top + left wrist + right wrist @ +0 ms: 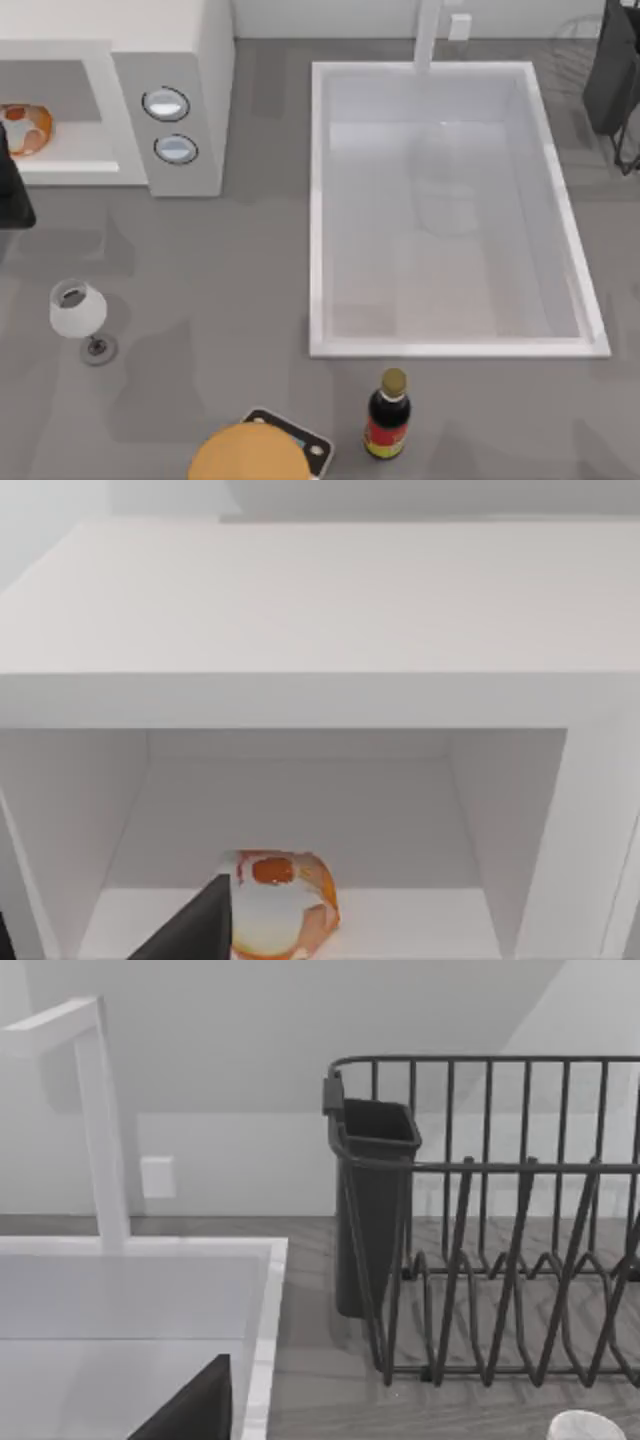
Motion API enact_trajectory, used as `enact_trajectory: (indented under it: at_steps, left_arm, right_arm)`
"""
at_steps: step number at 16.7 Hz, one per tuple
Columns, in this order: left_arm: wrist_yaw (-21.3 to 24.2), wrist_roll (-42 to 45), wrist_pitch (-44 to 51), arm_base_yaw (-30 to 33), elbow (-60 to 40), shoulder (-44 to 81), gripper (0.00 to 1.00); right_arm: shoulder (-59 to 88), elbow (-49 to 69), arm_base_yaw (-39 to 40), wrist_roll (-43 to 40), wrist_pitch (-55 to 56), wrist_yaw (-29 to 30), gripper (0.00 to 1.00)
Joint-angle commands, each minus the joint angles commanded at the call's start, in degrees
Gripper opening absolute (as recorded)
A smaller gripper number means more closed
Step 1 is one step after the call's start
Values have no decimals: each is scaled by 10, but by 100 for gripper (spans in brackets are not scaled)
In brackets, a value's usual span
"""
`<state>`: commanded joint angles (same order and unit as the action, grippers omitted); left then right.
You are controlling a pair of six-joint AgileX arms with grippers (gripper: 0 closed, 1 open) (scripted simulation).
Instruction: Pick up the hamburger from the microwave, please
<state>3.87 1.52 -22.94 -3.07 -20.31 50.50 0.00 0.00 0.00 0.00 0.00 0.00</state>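
Hamburger: the small round orange-tan hamburger with white and red patches (22, 128) lies on the floor of the microwave's hollow, near its middle

Microwave: the big white boxy microwave (190, 60) stands at the far left corner of the grey counter (220, 300); its hollow faces the counter's front edge, and two round silver-blue knobs (166, 103) sit on its panel

Left claw: the dark left claw (12, 185) is at the counter's left edge, just in front of the microwave's opening and close to the hamburger; one dark finger (195, 930) sits right beside the bun; I cannot tell if the claw is released or clenched

Right claw: the right claw (190, 1410) is parked at the far right corner, near the black wire dish rack (500, 1240); I cannot tell its state either

Sink: the white box-shaped sink (450, 345) fills the counter's middle and right

Front edge: a dark sauce bottle (388, 415) and a plain tan dome on a black device (250, 455)

Left side: a white wine glass (78, 310) stands well in front of the microwave
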Motion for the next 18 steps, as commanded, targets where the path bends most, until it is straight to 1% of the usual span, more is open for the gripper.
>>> enact_trajectory:
  at_steps: [7, 11, 15, 18]
  left_arm:
    - [32, 13, -190, -23, -169, 417, 100]
    - [49, 19, -288, -36, -256, 634, 100]
    - [62, 24, -365, -47, -324, 803, 100]
    - [68, 27, -402, -54, -357, 885, 100]
  right_arm:
    - [0, 0, 0, 0, 0, 0, 100]
    - [0, 0, 0, 0, 0, 0, 100]
    - [0, 0, 0, 0, 0, 0, 100]
    - [0, 0, 0, 0, 0, 0, 100]
